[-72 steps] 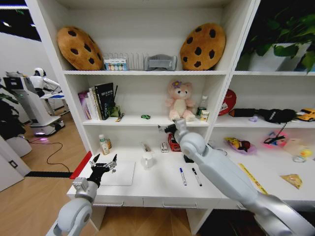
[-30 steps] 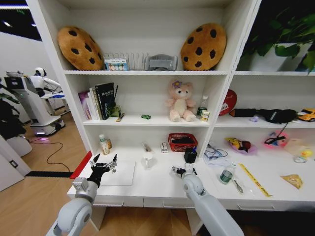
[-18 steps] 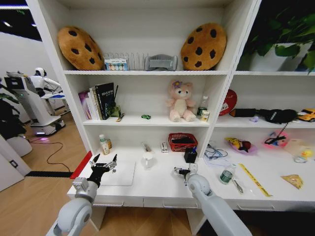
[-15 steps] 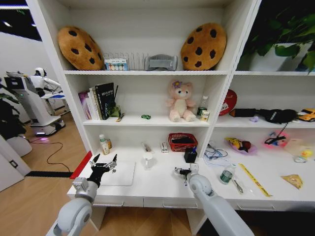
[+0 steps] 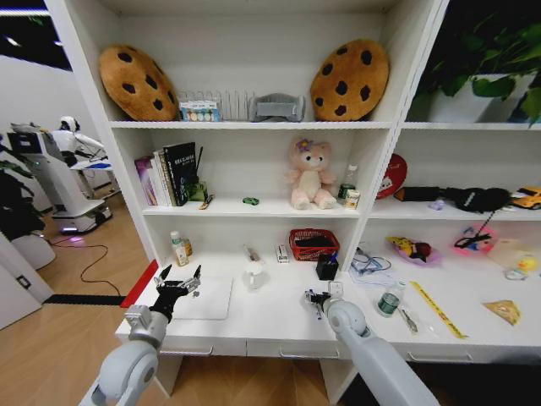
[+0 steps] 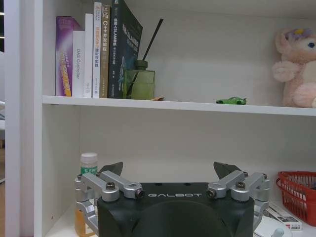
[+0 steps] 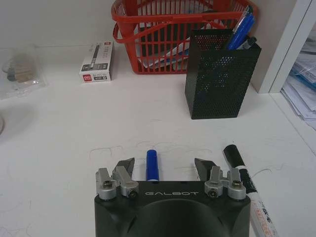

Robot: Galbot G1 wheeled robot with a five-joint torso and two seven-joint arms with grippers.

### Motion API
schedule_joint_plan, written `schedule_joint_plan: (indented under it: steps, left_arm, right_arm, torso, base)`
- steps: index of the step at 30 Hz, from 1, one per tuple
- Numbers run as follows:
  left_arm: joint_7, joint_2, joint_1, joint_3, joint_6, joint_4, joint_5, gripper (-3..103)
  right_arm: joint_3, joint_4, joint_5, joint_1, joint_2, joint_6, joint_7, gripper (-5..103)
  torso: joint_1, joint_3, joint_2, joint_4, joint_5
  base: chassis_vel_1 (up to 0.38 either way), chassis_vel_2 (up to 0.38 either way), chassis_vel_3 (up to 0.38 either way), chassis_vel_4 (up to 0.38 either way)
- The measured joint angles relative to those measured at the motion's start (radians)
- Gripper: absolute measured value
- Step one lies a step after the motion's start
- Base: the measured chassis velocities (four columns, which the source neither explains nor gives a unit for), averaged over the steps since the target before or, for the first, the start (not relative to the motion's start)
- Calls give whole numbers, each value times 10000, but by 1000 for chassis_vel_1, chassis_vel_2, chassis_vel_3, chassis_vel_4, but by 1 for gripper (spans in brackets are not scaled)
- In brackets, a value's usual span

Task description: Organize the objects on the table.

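My right gripper (image 5: 317, 298) hovers low over the white table (image 5: 270, 320) and stands open. In the right wrist view, a blue pen (image 7: 152, 165) lies between the fingers of that gripper (image 7: 164, 165), and a black-capped pen (image 7: 241, 170) lies just outside one finger. The black pen cup (image 7: 222, 74) with blue pens in it stands just beyond, in front of a red basket (image 7: 177, 29). My left gripper (image 5: 177, 281) is open above the left edge of the slim laptop (image 5: 207, 298). A tiny green toy car (image 6: 231, 100) sits on the shelf above.
A small boxed item (image 7: 96, 61) lies beside the basket. A green-labelled bottle (image 5: 389, 302) stands right of the pens. A bottle (image 6: 89, 163) stands near the shelf's left wall. Books (image 5: 169, 173) and a pink plush bear (image 5: 308, 173) occupy the shelf above.
My right arm has come down from the shelf level to the table and drifted slightly right over the pens. The left arm has not moved.
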Motion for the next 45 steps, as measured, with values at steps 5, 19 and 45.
schedule_joint_plan:
  steps: [5, 19, 45]
  left_arm:
    - [0, 0, 0, 0, 0, 0, 0, 100]
    - [0, 0, 0, 0, 0, 0, 0, 100]
    - [0, 0, 0, 0, 0, 0, 0, 100]
  right_arm:
    - [-3, -60, -6, 18, -50, 17, -82, 68]
    - [-84, -467, -4, 249, -68, 31, -650, 59]
    - [-308, -737, 317, 631, -20, -301, -329, 55]
  torso:
    - [0, 0, 0, 0, 0]
    - [0, 0, 0, 0, 0]
    - [-1, -1, 0, 0, -2]
  base:
    - [0, 0, 0, 0]
    - [0, 0, 0, 0]
    - [0, 0, 0, 0]
